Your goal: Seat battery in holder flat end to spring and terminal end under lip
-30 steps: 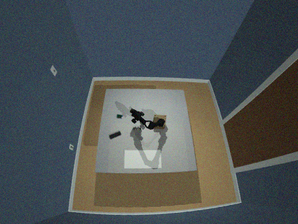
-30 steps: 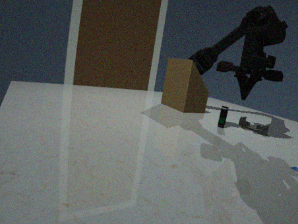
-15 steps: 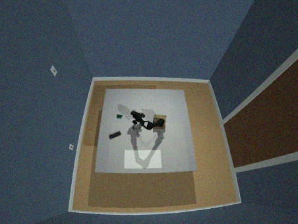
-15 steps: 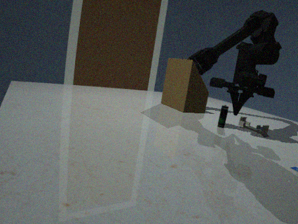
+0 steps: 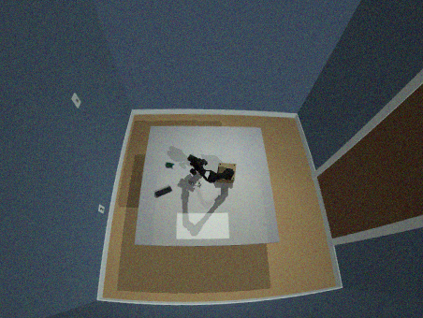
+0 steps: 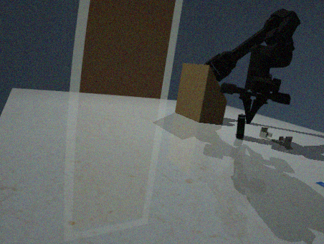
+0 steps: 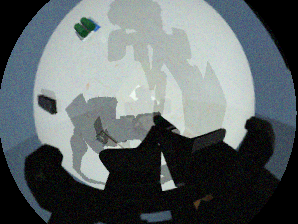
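The dark battery [image 6: 241, 126] [image 7: 166, 123] stands upright on the table in the exterior view. In the wrist view it is partly hidden at the fingertips. The holder [image 6: 265, 132] [image 7: 102, 136] lies low on the table beside it, in shadow, with raised ends and no battery visible in it. My gripper [image 6: 248, 123] [image 7: 154, 128] points down with its fingers shut and nothing held between them. Its tips are close to the battery's top, right of it in the exterior view. I cannot tell whether they touch it. In the top view these parts are too small to tell.
A tan block [image 5: 226, 166] [image 6: 191, 93] stands by the arm's base. A dark box [image 5: 163, 191] [image 7: 47, 103] and green cylinders [image 7: 86, 26] beside a blue patch lie away from the holder. A bright white rectangle [image 5: 202, 226] lies near one edge of the table [image 5: 253, 206].
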You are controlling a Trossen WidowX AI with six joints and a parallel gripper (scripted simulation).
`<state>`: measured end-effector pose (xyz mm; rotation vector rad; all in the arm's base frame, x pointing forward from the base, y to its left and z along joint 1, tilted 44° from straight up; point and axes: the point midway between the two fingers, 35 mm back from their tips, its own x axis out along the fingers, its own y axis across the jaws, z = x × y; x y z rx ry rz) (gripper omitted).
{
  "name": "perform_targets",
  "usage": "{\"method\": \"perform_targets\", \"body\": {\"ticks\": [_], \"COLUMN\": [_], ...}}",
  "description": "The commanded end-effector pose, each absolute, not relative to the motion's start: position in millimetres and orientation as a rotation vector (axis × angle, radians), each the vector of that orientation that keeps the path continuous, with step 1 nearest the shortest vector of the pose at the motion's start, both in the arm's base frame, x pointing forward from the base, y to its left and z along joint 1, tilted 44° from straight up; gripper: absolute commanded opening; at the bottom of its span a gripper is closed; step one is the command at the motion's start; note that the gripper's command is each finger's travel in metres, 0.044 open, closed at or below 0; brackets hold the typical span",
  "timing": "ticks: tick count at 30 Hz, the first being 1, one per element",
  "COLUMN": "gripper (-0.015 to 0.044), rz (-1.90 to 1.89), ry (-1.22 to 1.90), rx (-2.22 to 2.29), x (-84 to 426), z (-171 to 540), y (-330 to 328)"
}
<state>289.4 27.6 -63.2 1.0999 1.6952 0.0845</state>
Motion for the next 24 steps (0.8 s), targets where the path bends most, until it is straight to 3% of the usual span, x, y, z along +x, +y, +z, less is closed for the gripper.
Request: {"method": "perform_targets", "body": {"ticks": [1, 24], "gripper": [0.0000, 0.0000], "rz": [0.080, 0.081], "ry": [1.709, 1.711], "rx": [1.097, 1.097], "x": [282.2, 263.3], "z": [-70.2, -84.3], "y": [25.0, 10.3]}}
